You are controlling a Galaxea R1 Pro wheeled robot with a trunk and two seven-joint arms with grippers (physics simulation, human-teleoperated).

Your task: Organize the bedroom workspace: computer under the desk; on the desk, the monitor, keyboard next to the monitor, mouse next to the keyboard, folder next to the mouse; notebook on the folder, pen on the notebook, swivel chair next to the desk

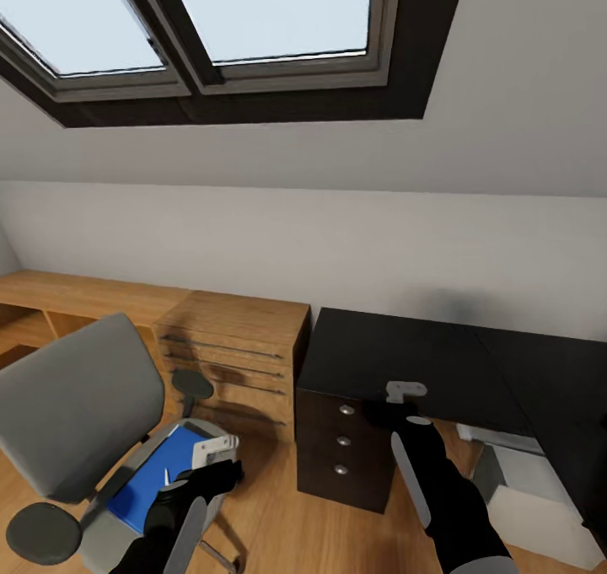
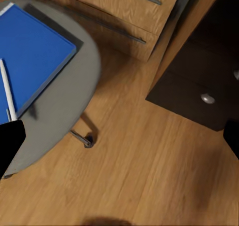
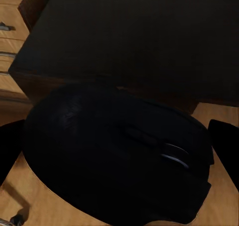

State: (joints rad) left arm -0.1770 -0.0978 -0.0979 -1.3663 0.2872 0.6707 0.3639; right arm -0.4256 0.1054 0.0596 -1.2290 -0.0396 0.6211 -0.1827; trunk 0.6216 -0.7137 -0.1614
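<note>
Two skylight windows in a dark frame are sitting in a sloped white ceiling, letting in pale, even daylight from a blank sky. Below the slope, a low white wall is running across the room. Against it, a light-wood chest of drawers with long thin metal handles is standing, joined on its left by a low light-wood bench with open compartments underneath. A warm wood plank floor is stretching below, catching soft shadows from the furniture. A faint grey shadow is smudging the wall toward the right.
</note>
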